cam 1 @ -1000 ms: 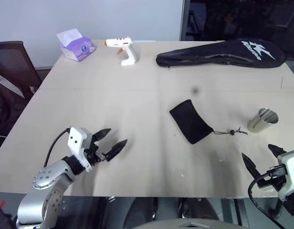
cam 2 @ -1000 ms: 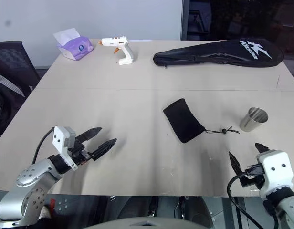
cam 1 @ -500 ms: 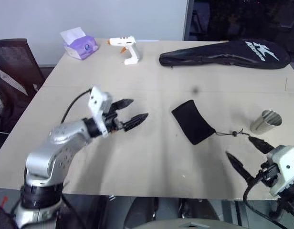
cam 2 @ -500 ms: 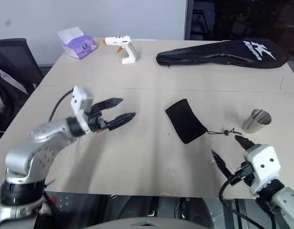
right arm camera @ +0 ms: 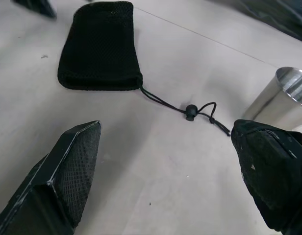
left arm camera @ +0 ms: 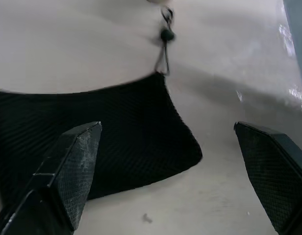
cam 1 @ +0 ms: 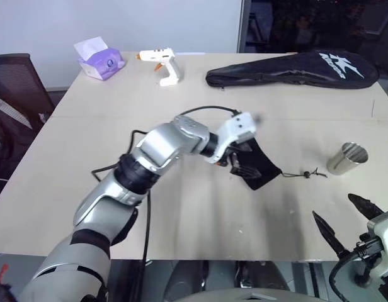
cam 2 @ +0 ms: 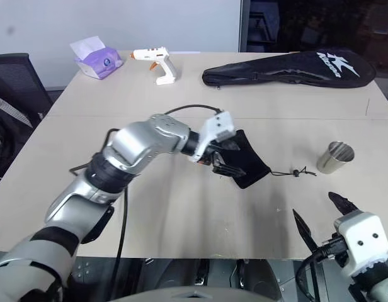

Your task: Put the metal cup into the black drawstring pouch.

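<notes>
The black drawstring pouch [cam 1: 264, 167] lies flat at the middle right of the table, its cord and toggle [cam 1: 304, 173] trailing toward the metal cup [cam 1: 347, 158]. The cup stands upright, mouth up, to the right of the pouch. My left gripper [cam 1: 239, 166] reaches across from the left and hovers open just over the pouch's near-left side, covering part of it. In the left wrist view the pouch [left arm camera: 102, 132] lies between and beyond the spread fingers [left arm camera: 67, 176]. My right gripper [cam 1: 345, 220] is open near the front edge, short of the cup [right arm camera: 284, 97] and empty.
A long black racket cover [cam 1: 295, 69] lies along the far right edge. A white glue gun [cam 1: 165, 66] and a purple tissue box [cam 1: 99, 60] sit at the far left. A dark chair [cam 1: 11, 88] stands left of the table [cam 1: 118, 126].
My left arm has swung from the front left of the table rightward and forward to the pouch, its gripper tipping downward. The right gripper has stayed low by the front edge.
</notes>
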`<state>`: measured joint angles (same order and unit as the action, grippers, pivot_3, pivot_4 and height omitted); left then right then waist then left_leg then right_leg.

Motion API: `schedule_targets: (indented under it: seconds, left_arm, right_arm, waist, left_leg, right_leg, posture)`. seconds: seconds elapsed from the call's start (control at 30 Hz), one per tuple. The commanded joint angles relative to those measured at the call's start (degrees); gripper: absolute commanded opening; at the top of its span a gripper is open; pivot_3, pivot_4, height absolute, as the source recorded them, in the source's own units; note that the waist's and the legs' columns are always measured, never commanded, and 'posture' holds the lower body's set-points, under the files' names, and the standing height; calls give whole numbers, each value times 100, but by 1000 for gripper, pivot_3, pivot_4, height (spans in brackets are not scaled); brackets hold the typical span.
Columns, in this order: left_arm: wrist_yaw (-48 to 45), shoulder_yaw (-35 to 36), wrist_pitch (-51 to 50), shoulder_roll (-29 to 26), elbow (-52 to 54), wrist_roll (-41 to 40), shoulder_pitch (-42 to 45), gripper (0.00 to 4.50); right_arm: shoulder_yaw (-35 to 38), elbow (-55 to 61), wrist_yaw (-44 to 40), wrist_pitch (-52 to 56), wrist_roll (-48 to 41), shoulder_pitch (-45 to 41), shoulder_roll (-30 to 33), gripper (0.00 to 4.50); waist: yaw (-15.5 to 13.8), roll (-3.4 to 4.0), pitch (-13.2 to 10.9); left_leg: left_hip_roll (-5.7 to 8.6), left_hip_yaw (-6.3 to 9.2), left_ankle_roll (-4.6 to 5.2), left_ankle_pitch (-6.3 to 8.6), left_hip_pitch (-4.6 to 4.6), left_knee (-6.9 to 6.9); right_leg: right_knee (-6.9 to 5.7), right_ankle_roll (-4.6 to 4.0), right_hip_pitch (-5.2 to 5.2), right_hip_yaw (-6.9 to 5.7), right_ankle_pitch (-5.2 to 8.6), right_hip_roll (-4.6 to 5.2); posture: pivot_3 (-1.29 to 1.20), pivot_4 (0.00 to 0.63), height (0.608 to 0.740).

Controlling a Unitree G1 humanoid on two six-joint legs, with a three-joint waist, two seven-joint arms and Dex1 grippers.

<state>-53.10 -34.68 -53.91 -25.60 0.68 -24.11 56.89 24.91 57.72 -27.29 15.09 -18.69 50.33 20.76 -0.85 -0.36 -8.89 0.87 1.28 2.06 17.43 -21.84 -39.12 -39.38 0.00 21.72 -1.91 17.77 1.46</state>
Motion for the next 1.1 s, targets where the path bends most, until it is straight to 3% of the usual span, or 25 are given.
schedule_targets:
  seconds: [0.03,0.33,0.37,0.4,0.47,0.5,0.57,0.67,0.7,0.97,1.03,1.1]
  left_arm:
    - [-50,-390,191,511,-461,432,116,4500]
    - [700,-340,191,1739,-1835,1261,126,4500]
    - [709,-406,290,1732,-1843,1388,112,3982]
    - [700,-416,329,1725,-1824,1458,87,3866]
    - [694,-287,277,1730,-1739,1480,12,3157]
    - [670,-216,236,1722,-1701,1469,-10,2328]
    - [520,-3,80,1626,-1602,1344,-7,1766]
    - [352,287,-116,1453,-1603,1238,63,344]
    - [313,340,-164,1421,-1609,1223,78,79]
    - [-264,1204,-305,671,-1714,815,8,79]
    - [-329,1395,-30,464,-1734,834,-38,79]
    - [-402,1606,43,274,-1725,784,-30,79]
  right_arm:
    - [-157,228,154,-362,226,195,-126,4452]
    - [-411,228,375,-816,623,609,-366,4452]
    - [-427,228,400,-852,644,636,-380,4500]
    - [-436,228,420,-886,651,657,-386,4500]
    - [-434,228,448,-928,667,691,-402,4500]
    - [-439,228,458,-941,682,700,-399,4500]
    - [-474,228,497,-928,715,666,-381,4500]
    - [-562,228,573,-818,763,505,-328,4500]
    - [-585,228,592,-790,769,465,-312,4500]
    - [-579,228,1407,145,952,-695,-251,4500]
    - [-309,228,1500,648,957,-1098,79,4500]
    - [122,228,1475,1836,742,-1630,653,4500]
  waist:
    - [-5,-1,-1]
    - [-2,-1,-2]
    - [-2,-2,-1]
    - [1,-2,-1]
    - [1,-1,-1]
    - [0,-1,-1]
    - [2,-1,-1]
    - [7,-1,-1]
    - [3,1,0]
    - [8,2,-1]
    - [4,2,-1]
    - [9,1,-2]
  left_leg:
    - [0,1,0,0,-2,-2]
    - [-1,3,1,1,-7,-3]
    - [-1,2,1,1,-8,-4]
    - [0,1,2,1,-7,-4]
    - [0,1,2,1,-7,-5]
    - [-1,1,1,1,-6,-4]
    - [-1,2,1,1,-7,-4]
    - [-2,2,1,1,-7,-4]
    - [-2,1,1,0,-6,-5]
    - [-2,1,-2,-1,-5,-9]
    - [-2,2,-3,-2,-3,-9]
    - [1,-1,-4,-2,-4,-11]
  right_leg:
    - [0,0,1,0,0,0]
    - [-2,2,6,0,2,-1]
    - [-2,2,6,0,2,-1]
    - [-1,3,5,0,2,1]
    - [-2,2,5,1,1,1]
    - [-3,2,5,1,1,1]
    - [-3,2,6,1,2,0]
    - [-3,2,7,1,2,1]
    - [-4,2,7,1,2,1]
    - [-8,0,8,1,1,2]
    - [-11,0,8,1,1,2]
    - [-11,0,7,2,1,4]
  posture:
    - [0,150,740]
    - [0,150,740]
    - [0,150,740]
    - [0,150,740]
    - [0,150,740]
    - [0,150,740]
    - [0,150,740]
    - [0,150,740]
    - [0,150,740]
    - [0,150,740]
    - [0,150,740]
    - [0,150,740]
